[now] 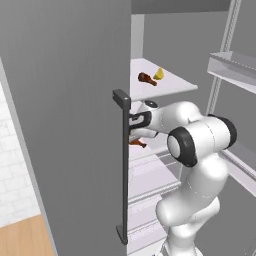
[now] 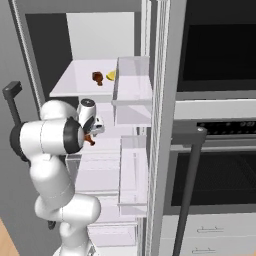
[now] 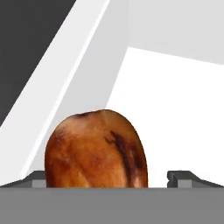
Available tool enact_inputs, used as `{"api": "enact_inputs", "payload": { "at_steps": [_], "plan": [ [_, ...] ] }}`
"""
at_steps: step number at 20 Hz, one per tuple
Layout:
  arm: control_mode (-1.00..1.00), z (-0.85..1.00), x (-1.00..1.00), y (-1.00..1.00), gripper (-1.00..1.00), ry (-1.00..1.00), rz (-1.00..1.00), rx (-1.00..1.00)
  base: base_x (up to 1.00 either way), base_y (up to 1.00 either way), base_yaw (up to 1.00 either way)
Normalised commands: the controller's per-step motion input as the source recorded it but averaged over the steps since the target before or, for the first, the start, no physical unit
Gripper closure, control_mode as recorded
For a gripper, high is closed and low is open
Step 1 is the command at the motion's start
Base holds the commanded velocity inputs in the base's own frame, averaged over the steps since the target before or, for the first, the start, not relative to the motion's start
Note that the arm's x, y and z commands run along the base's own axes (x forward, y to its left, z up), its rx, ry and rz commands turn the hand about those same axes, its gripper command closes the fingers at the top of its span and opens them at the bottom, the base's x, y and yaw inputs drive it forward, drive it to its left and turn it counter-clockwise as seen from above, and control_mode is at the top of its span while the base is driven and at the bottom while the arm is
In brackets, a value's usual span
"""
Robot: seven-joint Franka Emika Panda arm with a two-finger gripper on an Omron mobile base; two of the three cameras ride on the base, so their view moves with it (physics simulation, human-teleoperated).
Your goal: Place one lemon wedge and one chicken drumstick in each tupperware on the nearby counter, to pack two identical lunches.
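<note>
fingertips [image 3: 183, 176] barely poked up in the hand view, open around one chicken drumstick [image 3: 96, 148] whose bone end was hidden; the gripper [image 2: 93, 131] sat inside the open fridge. on the upper shelf [image 1: 175, 85] lay a second drumstick [image 1: 147, 78] beside one lemon wedge [image 1: 159, 74].

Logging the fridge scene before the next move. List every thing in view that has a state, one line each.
fridge door: open.
gripper: open around chicken drumstick, inside the fridge.
chicken drumstick: between the open fingertips, still on the shelf.
second drumstick: lying on the upper shelf, untouched.
lemon wedge: lying on the upper shelf beside the second drumstick.
oven door: closed.
</note>
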Motion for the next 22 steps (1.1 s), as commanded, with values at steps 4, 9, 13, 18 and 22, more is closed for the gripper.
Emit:
{"api": "enact_inputs", "payload": {
  "at_steps": [4, 9, 13, 18, 22],
  "plan": [
    [-1.00, -0.37, 0.04, 0.00, 1.00, 0.00, 0.00, -0.10, 0.00, 0.00, 0.00],
    [-1.00, -0.38, 0.02, 0.00, 1.00, -0.02, 0.00, -0.10, 0.00, 0.00, 0.00],
    [-1.00, -0.33, -0.24, -0.04, 1.00, -0.03, 0.00, -0.02, 0.00, 0.00, 0.00],
    [-1.00, -0.15, -0.92, -0.52, 1.00, -0.03, -0.04, 0.03, 0.00, 0.00, 0.00],
    [-1.00, 0.88, -1.00, -0.63, 1.00, -0.15, -0.22, 0.14, 0.00, 0.00, 0.00]
  ]
}}
